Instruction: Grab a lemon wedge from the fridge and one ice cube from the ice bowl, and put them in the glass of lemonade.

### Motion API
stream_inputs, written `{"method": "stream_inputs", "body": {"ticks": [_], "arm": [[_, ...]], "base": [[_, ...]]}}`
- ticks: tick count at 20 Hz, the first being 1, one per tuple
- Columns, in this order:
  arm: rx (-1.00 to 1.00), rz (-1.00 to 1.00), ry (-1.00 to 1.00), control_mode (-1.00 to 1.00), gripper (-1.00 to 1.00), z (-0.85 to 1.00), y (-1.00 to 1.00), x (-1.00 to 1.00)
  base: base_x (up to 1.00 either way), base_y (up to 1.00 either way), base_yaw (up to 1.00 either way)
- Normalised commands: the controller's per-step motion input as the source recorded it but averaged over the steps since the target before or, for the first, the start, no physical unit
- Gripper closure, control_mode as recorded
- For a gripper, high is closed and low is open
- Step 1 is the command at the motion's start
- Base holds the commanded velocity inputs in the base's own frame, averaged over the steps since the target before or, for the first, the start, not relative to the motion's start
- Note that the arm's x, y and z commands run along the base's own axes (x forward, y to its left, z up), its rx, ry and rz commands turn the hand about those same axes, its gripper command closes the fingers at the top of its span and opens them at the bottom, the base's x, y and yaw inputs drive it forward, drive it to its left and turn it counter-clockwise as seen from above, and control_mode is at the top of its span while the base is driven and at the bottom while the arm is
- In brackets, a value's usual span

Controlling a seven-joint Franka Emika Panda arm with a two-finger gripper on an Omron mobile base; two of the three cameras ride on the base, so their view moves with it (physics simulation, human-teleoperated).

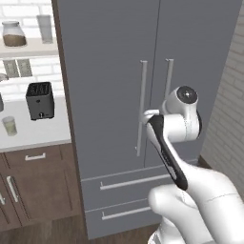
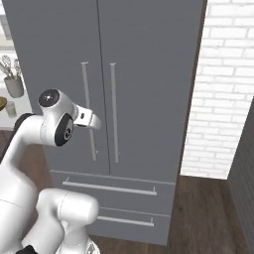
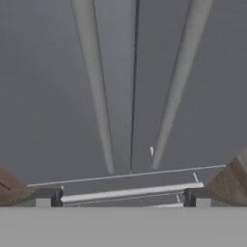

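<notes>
The gripper (image 3: pixel 127 197), its fingertips spread wide and holding nothing, faces the closed fridge (image 1: pixel 114 52) close to the two vertical door handles (the glass of lemonade (image 1: pixel 9 126) stands on the counter (image 1: pixel 43 131) at the fridge's left).

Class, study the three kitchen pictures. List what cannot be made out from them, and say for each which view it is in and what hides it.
1. The inside of the fridge, lemon wedge included: both doors are shut in all views.
2. The gripper jaws in both base views: the white wrist covers them.
3. The contents of the glass on the counter, left base view: too small to tell.
4. The lower ends of the utensils, right base view: hidden by the grey cup.
</notes>
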Motion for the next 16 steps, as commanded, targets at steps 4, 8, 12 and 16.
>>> {"method": "stream_inputs", "body": {"ticks": [4,8,12,16], "arm": [[0.00,0.00,-0.02,-1.00,-1.00,0.00,0.25,0.67],[0.00,0.00,-0.08,-1.00,-1.00,0.00,0.24,0.78],[0.00,0.00,-0.07,-1.00,-1.00,-0.06,0.03,0.76],[0.06,0.00,-0.04,-1.00,-1.00,-0.10,0.00,0.67]], "base": [[0.00,0.00,0.00],[0.00,0.00,0.00],[0.00,0.00,0.00],[0.00,0.00,0.00]]}}
